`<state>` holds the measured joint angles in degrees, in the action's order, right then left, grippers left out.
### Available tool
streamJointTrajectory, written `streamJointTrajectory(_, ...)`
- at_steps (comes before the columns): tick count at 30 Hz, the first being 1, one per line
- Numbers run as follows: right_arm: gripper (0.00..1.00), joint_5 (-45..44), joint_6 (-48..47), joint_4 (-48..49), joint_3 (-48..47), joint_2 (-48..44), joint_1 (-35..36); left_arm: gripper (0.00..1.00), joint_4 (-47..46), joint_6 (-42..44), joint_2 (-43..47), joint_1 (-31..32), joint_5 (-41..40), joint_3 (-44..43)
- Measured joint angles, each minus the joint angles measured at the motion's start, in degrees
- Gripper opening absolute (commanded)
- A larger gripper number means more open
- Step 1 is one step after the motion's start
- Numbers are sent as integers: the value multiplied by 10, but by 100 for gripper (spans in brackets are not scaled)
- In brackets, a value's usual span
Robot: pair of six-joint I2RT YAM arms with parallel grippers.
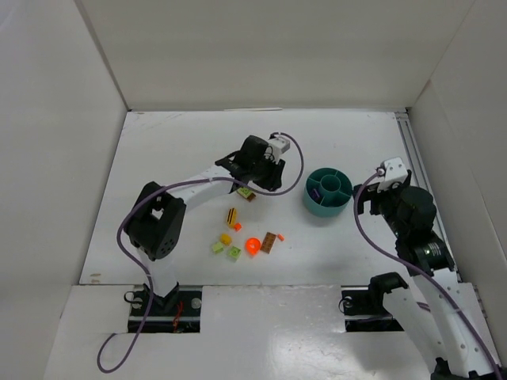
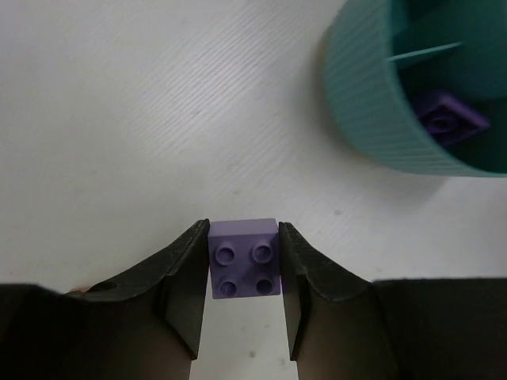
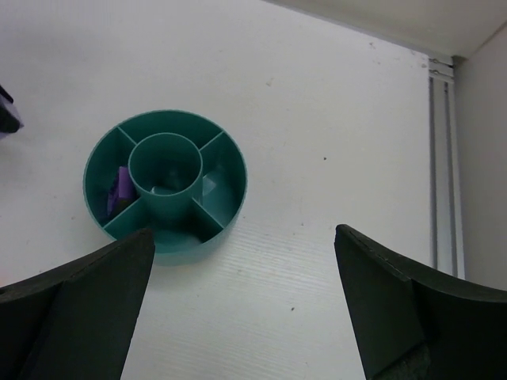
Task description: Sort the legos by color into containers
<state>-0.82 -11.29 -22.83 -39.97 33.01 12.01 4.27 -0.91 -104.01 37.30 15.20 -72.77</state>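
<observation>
While your left gripper [image 2: 244,237] is pinched tight on the purple brick [image 2: 244,261], bumping the bowl [image 2: 372,111] rim could knock it out.

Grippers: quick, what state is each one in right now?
Left gripper: shut on a purple lego, pinched between its fingers.
Right gripper: open, holding nothing, above the table near the teal bowl.

Left arm [image 1: 202,184] and right arm [image 1: 447,317]: white links, black joint housings, lavender cables [image 1: 127,223]. Left tool [image 2: 243,267] and right tool [image 3: 244,237] each carry 2 matte black wedge-shaped fingers [image 2: 186,277].
</observation>
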Motion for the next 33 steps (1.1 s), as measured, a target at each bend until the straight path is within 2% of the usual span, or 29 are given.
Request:
streamJointTrajectory(5, 100, -43, 21, -8, 12, -67, 0, 21, -56, -26, 36, 70, 12, -4)
streamJointTrajectory(9, 100, -63, 26, -14, 12, -85, 0, 23, -99, -29, 33, 106, 33, -16)
streamJointTrajectory(12, 100, -65, 27, -20, 12, -87, 0, 23, -127, -23, 20, 106, 56, -30)
streamJointTrajectory(18, 100, -65, 27, -26, 12, -87, 0, 31, -166, -1, -16, 102, 87, -40)
streamJointTrajectory(26, 100, -65, 25, -26, 12, -86, 0, 31, -169, 39, -68, 102, 143, -71)
streamJointTrajectory(33, 100, -65, 25, -26, 12, -86, 0, 51, -167, 57, -74, 102, 159, -76)
